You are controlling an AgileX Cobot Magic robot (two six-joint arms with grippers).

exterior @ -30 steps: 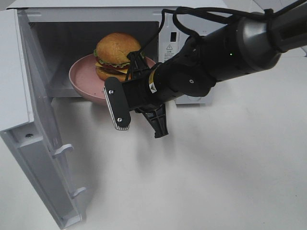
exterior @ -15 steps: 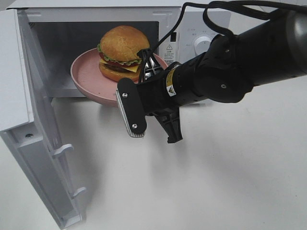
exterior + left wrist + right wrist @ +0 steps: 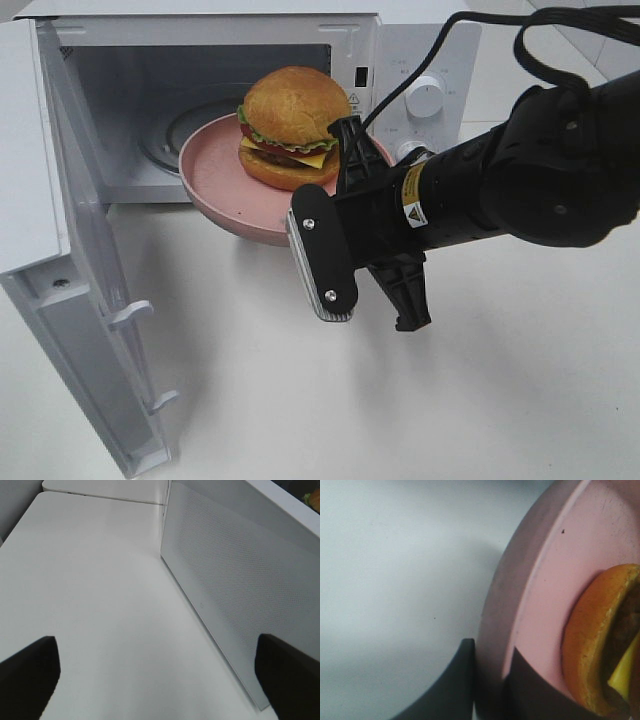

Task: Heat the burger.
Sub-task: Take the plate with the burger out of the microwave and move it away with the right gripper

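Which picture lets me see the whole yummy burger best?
The exterior high view. There the burger shows whole, bun to bun, sitting on the pink plate in front of the open microwave. The right wrist view catches only an edge of bun and cheese. The left wrist view barely shows it, if at all.

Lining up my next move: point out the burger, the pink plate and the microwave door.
burger (image 3: 290,110), exterior high view, top bun.
pink plate (image 3: 215,180), exterior high view, bare inner surface.
microwave door (image 3: 90,330), exterior high view, inner panel.
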